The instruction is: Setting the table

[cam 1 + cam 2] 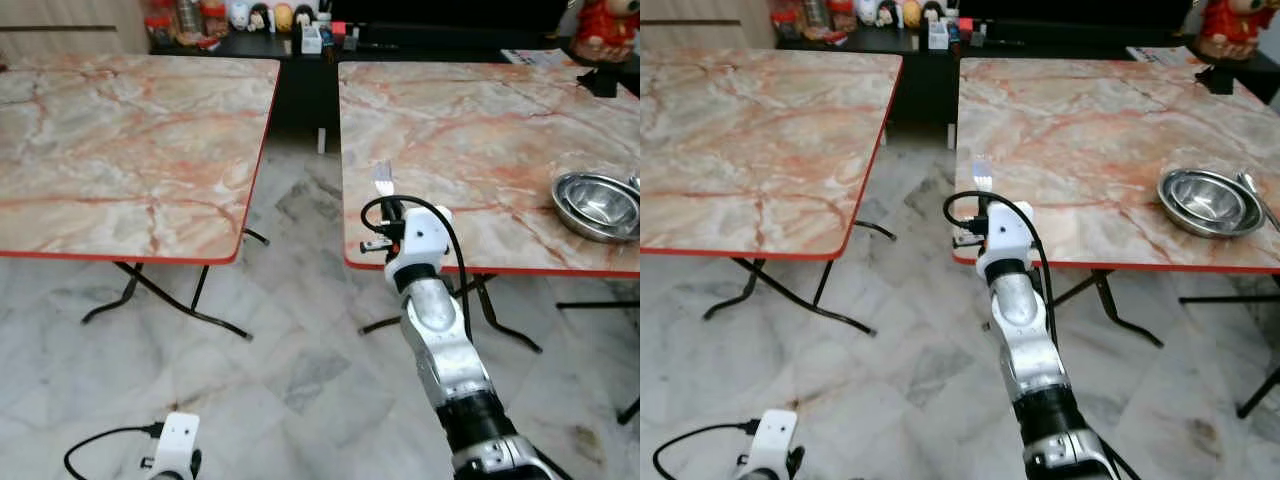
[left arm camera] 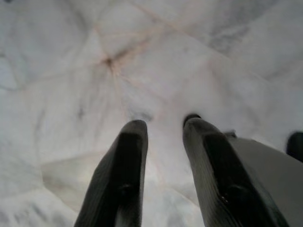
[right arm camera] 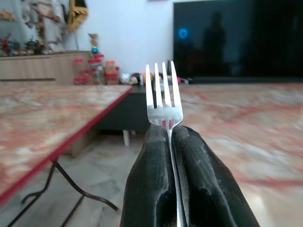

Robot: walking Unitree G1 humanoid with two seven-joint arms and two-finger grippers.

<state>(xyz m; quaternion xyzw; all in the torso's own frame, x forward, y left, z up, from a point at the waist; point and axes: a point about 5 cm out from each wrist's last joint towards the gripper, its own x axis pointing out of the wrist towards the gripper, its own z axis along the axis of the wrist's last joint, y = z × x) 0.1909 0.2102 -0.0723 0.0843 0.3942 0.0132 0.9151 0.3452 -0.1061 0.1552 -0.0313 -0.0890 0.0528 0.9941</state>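
Left hand (image 2: 163, 137) idle, slightly parted, right hand (image 3: 169, 137) clamped on fork (image 3: 162, 97)

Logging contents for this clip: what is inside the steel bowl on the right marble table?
The shiny steel bowl holds a second, smaller steel bowl nested in it; that one looks empty. The outer bowl's bottom is covered. A spoon lies beside it.

This is a room in a home, like a living room where people also eat. Two folding tables (image 1: 130, 150) with pink marble tops stand on a shiny marble floor (image 1: 300, 360). A big black TV (image 3: 236, 40) sits on a long dark cabinet (image 1: 400, 45) by the wall. Little dolls (image 1: 270, 15) and jars (image 3: 99, 71) stand along it. Metal bowls (image 1: 597, 205) wait on one table.
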